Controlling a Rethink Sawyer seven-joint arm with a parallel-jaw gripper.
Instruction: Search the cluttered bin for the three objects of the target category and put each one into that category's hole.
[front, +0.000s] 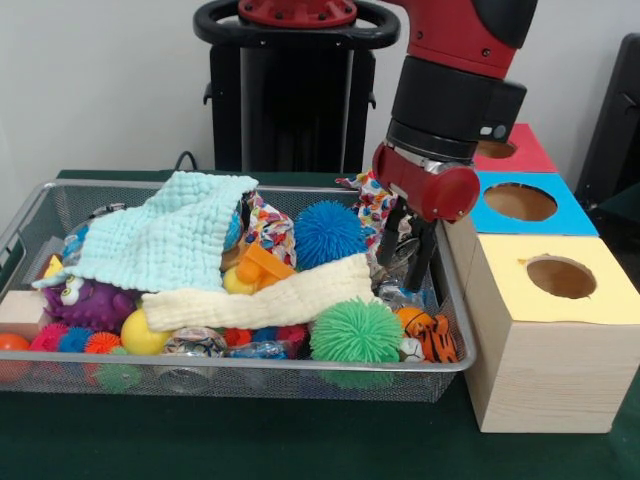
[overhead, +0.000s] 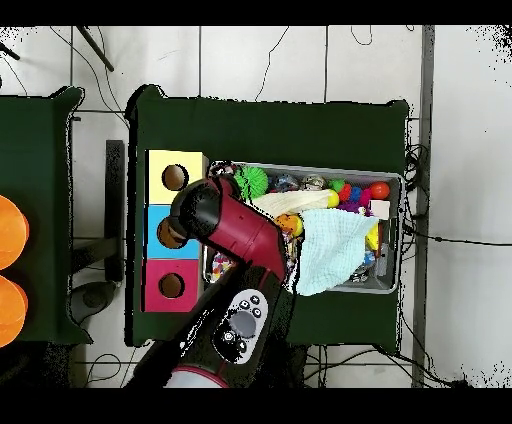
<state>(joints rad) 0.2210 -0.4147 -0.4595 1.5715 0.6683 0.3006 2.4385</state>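
The red and black arm reaches down into the wide silver wire-mesh bin, its dark pincer lowered among the clutter at the end of the bin nearest the three boxes. Its fingers hang wide open, and nothing is caught between them; nothing is plainly lifted. Just below and in front of the pincer, against the bin's near wall, lies the orange soft toy with black tiger stripes, partly tucked beside a green spiky rubber puff ball. A plain tan-orange toy cannot be made out; it may sit under the pale mint waffle cloth or the cream waffle cloth draped over the pile, near a blue spiky puff ball. The round hole in the red-topped wooden box is at the far end of the box row, behind the blue-topped box and the yellow-topped box; in the overhead view it lies right beside the bin, all on the green table. The step in hand looks like the search and first pick. Next, the pincer would need to shift toward the striped toy, close on its body without snagging the puff ball, rise clear of the rim and carry past two wrong holes.
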